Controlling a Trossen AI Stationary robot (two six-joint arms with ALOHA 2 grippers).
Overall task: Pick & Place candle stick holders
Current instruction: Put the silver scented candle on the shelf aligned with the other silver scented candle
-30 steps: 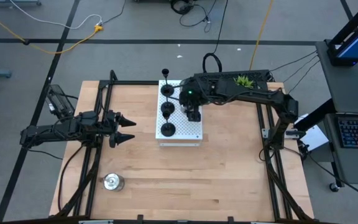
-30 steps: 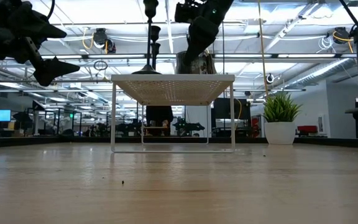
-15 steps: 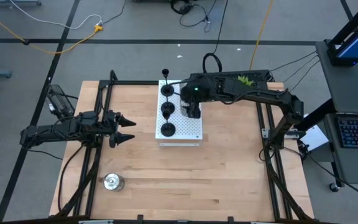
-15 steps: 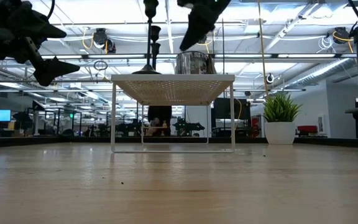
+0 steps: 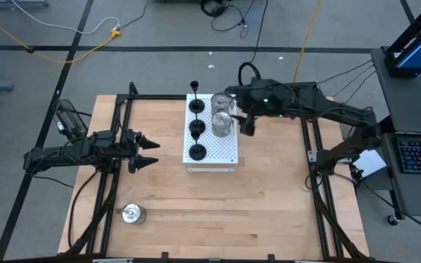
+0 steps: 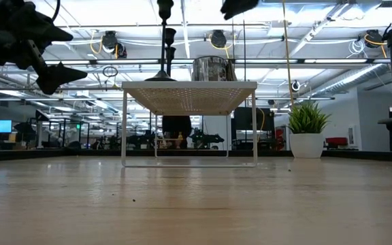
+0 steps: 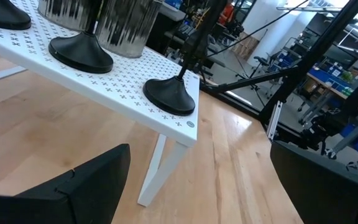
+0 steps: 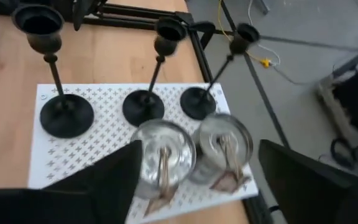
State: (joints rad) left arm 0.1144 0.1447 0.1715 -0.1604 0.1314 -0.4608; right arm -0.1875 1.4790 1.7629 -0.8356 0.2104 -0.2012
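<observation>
Five holders crowd the white board (image 5: 212,139): three black ones (image 5: 196,128) in a row, two silver ones (image 5: 222,125) just beside them. My right gripper (image 5: 248,124) hangs empty and spread just off the silver pair; I judge a careless swing back would tip a thin black stem or nudge a silver one off the board's near edge. My left gripper (image 5: 146,150), wide and empty, waits well apart from the board. The last silver holder (image 5: 131,213) sits in front of it, near the table (image 5: 269,204) edge, open wood all round
</observation>
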